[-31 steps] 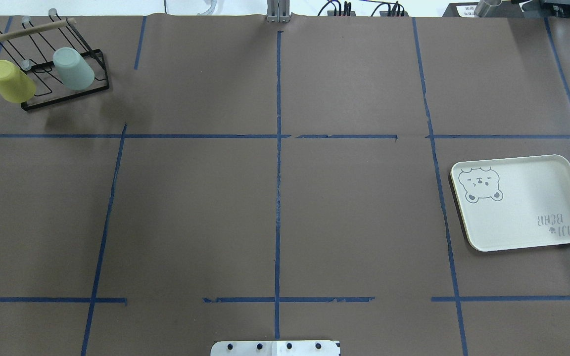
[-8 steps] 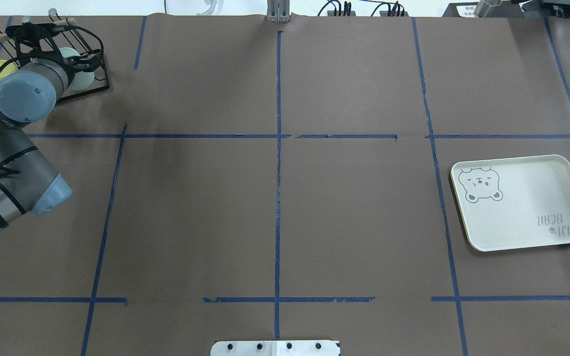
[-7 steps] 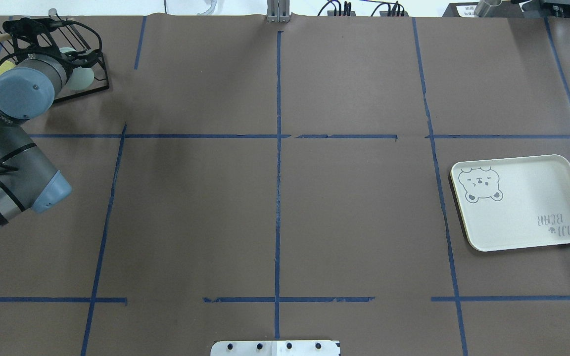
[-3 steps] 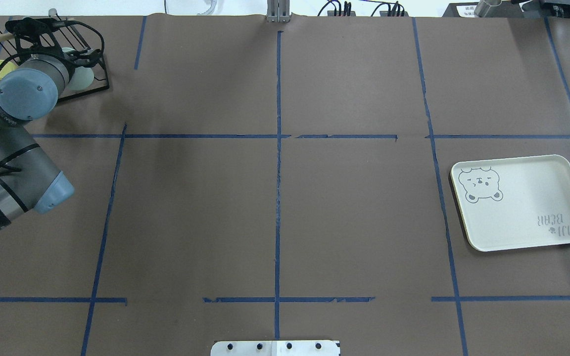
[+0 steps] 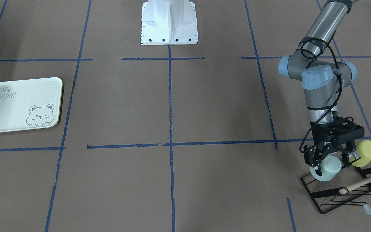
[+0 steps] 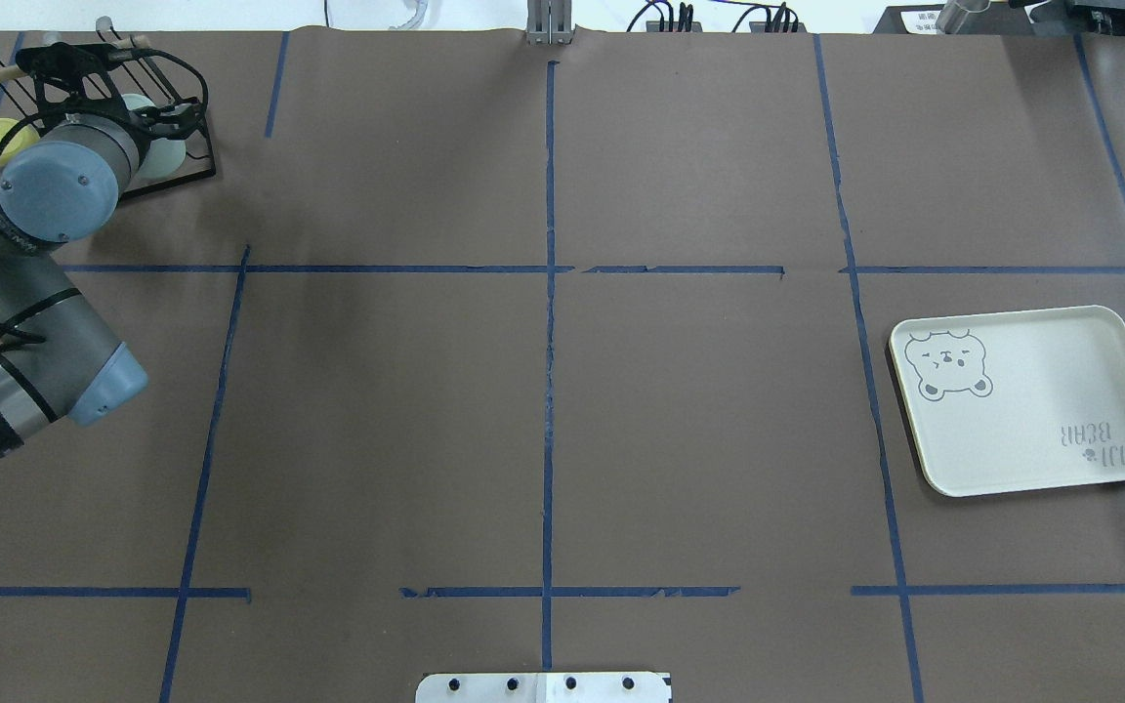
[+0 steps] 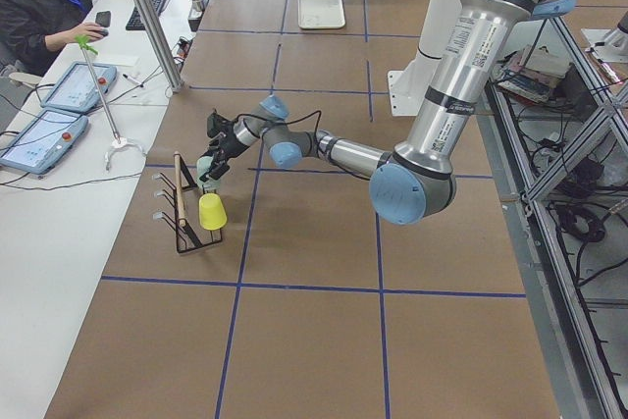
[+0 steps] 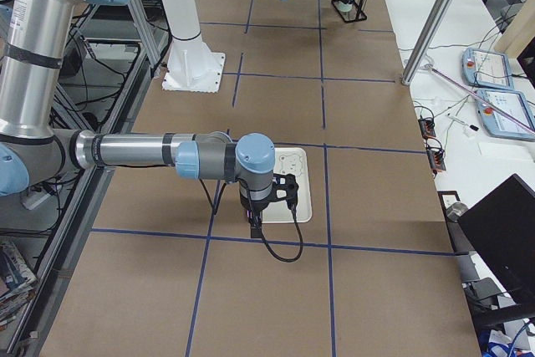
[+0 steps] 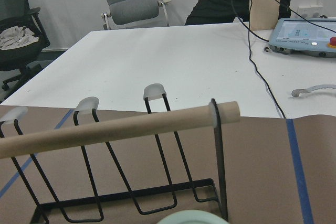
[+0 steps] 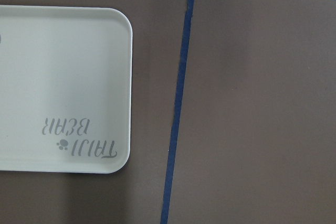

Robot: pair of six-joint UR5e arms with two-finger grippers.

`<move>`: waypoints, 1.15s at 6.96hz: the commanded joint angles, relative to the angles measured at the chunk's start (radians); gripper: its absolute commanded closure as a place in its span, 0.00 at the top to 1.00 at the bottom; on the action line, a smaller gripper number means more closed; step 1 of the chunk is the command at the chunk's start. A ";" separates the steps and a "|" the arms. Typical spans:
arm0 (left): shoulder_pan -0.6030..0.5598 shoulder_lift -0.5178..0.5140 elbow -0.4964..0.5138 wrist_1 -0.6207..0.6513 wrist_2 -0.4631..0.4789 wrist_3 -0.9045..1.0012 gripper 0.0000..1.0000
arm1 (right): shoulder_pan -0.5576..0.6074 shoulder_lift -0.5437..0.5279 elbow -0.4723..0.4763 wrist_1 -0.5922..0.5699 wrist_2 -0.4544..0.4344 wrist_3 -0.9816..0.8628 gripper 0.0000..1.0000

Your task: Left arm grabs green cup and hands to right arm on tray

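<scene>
The pale mint green cup (image 5: 327, 169) sits upside down and tilted on the black wire rack (image 5: 333, 193) at the table's far left corner. My left gripper (image 5: 330, 159) reaches down over it, with its fingers open around the cup. The cup's edge shows at the bottom of the left wrist view (image 9: 191, 217) and beside the wrist in the overhead view (image 6: 170, 154). The tray (image 6: 1031, 410) lies empty at the right. My right gripper (image 8: 288, 194) hovers over the tray's edge (image 10: 63, 77). It is open.
A yellow-green cup (image 5: 367, 153) hangs on the same rack, right beside my left gripper. A wooden dowel (image 9: 115, 129) runs across the rack's top, just beyond the green cup. The robot's white base (image 5: 169, 22) stands at the table's near edge.
The left arm came in to the rack and set its gripper over the green cup. In the last second it shifted slightly toward the rack, then back. The tray has not moved.
</scene>
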 commanded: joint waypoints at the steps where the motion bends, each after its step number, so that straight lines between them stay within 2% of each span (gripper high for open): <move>1: 0.001 -0.001 -0.005 -0.014 0.000 -0.001 0.66 | 0.000 0.000 0.000 0.000 0.000 0.000 1.00; 2: 0.001 -0.001 -0.005 -0.056 0.000 -0.001 0.38 | 0.000 0.000 0.000 0.000 0.000 0.000 1.00; 3: -0.002 -0.001 -0.009 -0.072 0.000 -0.001 0.29 | 0.000 0.000 0.000 0.000 0.000 0.000 1.00; 6: -0.028 0.014 -0.087 -0.071 0.002 0.004 0.30 | 0.000 0.000 -0.002 -0.002 0.001 0.000 1.00; 8: -0.042 0.097 -0.191 -0.066 0.011 0.004 0.30 | 0.000 0.000 -0.002 0.000 0.001 0.002 1.00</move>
